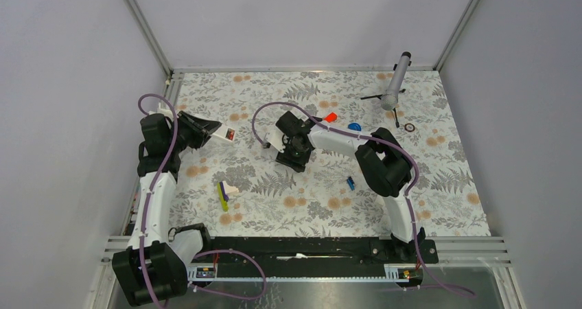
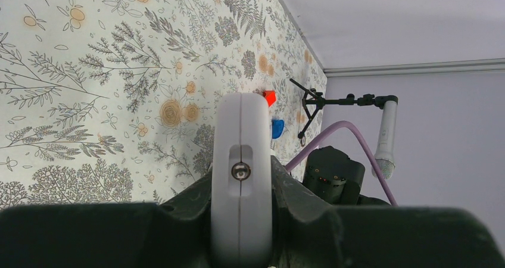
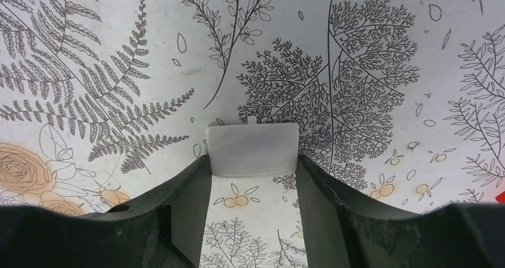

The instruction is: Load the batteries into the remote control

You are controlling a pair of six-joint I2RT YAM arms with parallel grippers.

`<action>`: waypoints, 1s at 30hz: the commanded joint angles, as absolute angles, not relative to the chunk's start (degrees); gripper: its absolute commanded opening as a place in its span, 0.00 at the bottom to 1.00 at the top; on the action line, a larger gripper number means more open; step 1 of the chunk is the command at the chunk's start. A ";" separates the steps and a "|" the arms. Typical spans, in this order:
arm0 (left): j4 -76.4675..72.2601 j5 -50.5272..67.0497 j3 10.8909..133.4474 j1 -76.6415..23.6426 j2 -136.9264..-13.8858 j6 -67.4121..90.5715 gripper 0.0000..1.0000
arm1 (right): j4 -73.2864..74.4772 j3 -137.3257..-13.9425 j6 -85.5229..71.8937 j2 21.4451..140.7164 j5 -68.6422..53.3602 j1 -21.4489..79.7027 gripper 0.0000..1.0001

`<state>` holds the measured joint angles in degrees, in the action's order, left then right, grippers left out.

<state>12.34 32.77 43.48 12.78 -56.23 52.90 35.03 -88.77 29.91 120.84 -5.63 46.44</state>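
Note:
My left gripper (image 1: pixel 204 130) is shut on the light-grey remote control (image 1: pixel 225 134) and holds it off the table. In the left wrist view the remote (image 2: pixel 241 161) shows end-on, with a screw in its seam, clamped between the jaws. A red-and-dark patch sits on its outer end; I cannot tell whether that is a battery. The blue battery (image 1: pixel 350 182) lies on the table near the right arm. My right gripper (image 1: pixel 295 151) points down at mid-table. Its fingers (image 3: pixel 196 184) press on both sides of a flat translucent grey battery cover (image 3: pixel 252 149).
An orange-red cylinder (image 1: pixel 330 117) and a round blue cap (image 1: pixel 354 126) lie behind the right gripper. A microphone on a small tripod (image 1: pixel 394 82) and a dark ring (image 1: pixel 410 127) are at the back right. A purple-and-yellow tool (image 1: pixel 222 194) lies front left.

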 commanded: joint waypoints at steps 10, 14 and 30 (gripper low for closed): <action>0.45 34.97 38.16 8.67 -56.25 55.44 0.00 | 30.67 -84.90 19.28 109.48 -5.68 44.05 0.51; -5.79 32.05 36.08 2.13 -57.81 56.06 0.00 | 24.78 -78.42 15.53 100.26 -5.17 43.70 0.52; -33.98 27.60 36.50 -21.23 -72.05 55.59 0.00 | 18.56 -61.21 2.29 70.22 -13.61 43.72 0.51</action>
<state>-23.27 29.67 33.28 -18.96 -70.15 55.75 20.38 -62.54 6.28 75.18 -9.82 43.59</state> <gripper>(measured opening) 0.225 0.578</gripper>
